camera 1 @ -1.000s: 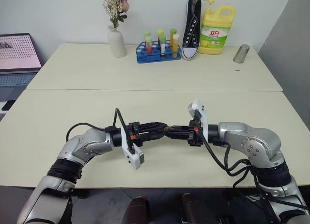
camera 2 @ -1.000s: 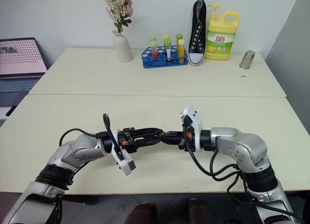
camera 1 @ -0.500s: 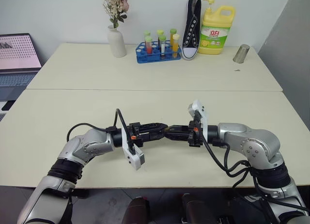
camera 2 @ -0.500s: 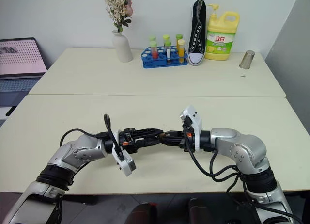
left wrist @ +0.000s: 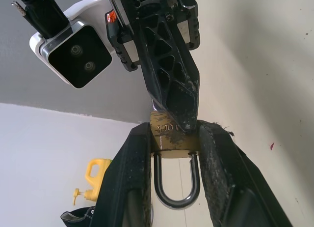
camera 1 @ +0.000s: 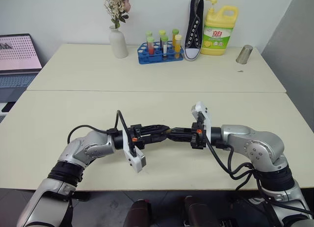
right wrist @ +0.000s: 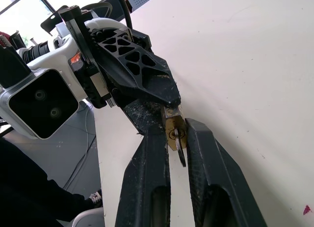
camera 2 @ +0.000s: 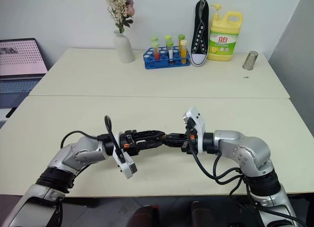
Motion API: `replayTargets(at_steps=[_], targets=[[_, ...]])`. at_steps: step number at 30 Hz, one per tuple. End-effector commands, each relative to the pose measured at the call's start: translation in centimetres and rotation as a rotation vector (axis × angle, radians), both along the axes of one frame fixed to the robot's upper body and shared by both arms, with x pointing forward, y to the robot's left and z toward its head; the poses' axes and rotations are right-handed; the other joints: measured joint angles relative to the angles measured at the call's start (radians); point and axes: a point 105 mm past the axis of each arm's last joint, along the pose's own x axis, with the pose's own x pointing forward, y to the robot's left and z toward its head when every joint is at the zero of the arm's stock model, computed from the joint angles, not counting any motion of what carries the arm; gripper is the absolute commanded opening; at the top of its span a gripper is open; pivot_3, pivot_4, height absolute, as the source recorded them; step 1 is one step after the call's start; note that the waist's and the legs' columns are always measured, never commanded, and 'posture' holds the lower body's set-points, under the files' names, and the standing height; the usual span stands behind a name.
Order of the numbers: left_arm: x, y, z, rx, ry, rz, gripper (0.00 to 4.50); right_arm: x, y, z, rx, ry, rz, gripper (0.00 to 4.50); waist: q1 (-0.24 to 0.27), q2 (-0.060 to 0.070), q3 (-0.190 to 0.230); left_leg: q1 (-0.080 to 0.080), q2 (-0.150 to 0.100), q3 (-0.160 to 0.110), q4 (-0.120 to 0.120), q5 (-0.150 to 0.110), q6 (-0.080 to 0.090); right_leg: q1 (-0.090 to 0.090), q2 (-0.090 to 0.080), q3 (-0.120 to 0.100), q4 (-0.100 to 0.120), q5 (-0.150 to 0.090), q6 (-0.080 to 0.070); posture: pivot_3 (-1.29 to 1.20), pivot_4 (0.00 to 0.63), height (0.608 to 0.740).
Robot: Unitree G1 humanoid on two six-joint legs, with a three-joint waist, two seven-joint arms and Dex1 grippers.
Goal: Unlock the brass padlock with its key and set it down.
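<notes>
- My left gripper holds the brass padlock by its body, above the near table.
- My right gripper has narrow jaws around the key in the keyhole.
- The lock is small, stiff and smooth; I judge it slips easily, so grip flat faces.

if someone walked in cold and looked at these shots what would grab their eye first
First, the two black grippers meeting tip to tip above the near table: the left gripper clamps the brass padlock, shackle pointing back toward its wrist, and the right gripper closes around the key sticking out of the lock's keyhole. Next, the row at the far table's back edge: a vase of dried flowers, a blue test-tube rack, an upright black sneaker and a yellow detergent bottle.
</notes>
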Motion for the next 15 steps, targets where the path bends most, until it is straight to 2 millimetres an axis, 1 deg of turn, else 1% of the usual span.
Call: replayTargets(at_steps=[1, 15], targets=[[-0.39, -0.23, 0.96, -0.035, -0.021, -0.019, 0.96, -0.05, 0.06, 1.35, 0.051, -0.042, 0.007, 0.13, 0.0, 0.0, 0.0, 0.0, 0.0, 0.0, 0.0, 0.0, 0.0, 0.0, 0.0, 0.0, 0.0, 0.0, 0.0, 0.0, 0.15, 0.74], [-0.47, -0.03, 0.58, -0.04, 0.027, -0.011, 0.96, -0.24, 0.29, 1.4, 0.063, -0.049, 0.02, 0.13, 0.0, 0.0, 0.0, 0.0, 0.0, 0.0, 0.0, 0.0, 0.0, 0.0, 0.0, 0.0, 0.0, 0.0, 0.0, 0.0, 0.15, 0.74]])
